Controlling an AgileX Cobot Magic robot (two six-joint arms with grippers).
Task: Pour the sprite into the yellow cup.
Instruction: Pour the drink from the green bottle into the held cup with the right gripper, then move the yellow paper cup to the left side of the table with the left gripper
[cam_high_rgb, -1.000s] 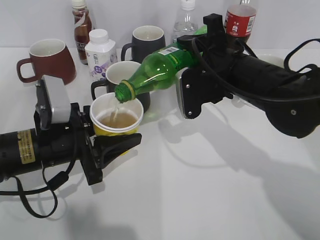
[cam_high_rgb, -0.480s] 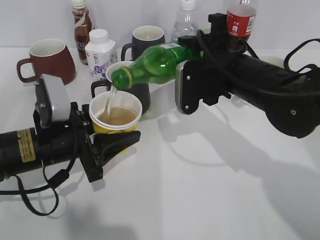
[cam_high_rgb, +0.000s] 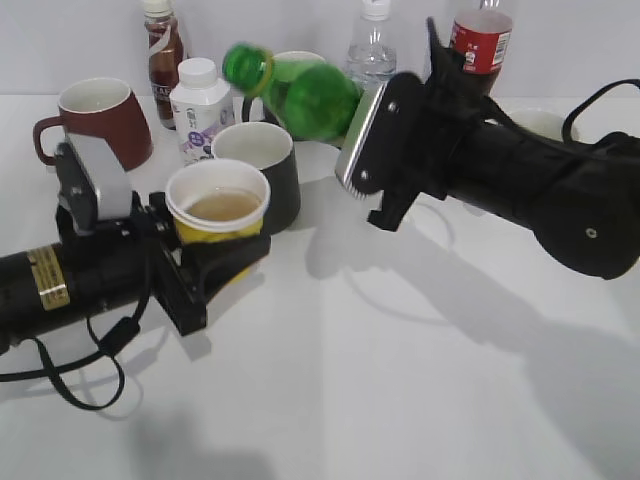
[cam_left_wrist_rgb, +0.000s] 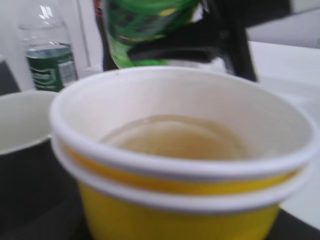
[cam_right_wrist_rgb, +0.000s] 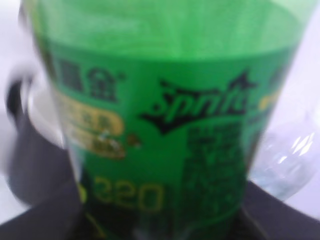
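Right pincer (cam_high_rgb: 352, 128) holds the sprite (cam_high_rgb: 300, 95) clamped around its labelled body, neck tilted up and left, mouth (cam_high_rgb: 243, 63) clear of any cup. Left pincer (cam_high_rgb: 222, 262) grips the yellow cup (cam_high_rgb: 216, 213) low on its wall, at near left just in front of the dark mug (cam_high_rgb: 262, 170). I see pale liquid part-way up inside; pour looks about done. Cup is thin paper, double-stacked, so I squeeze lightly, low down, and keep it level. Bottle is light, uncapped, slick plastic; I grip mid-body on the label. Table (cam_high_rgb: 400, 380) is crowded far left.
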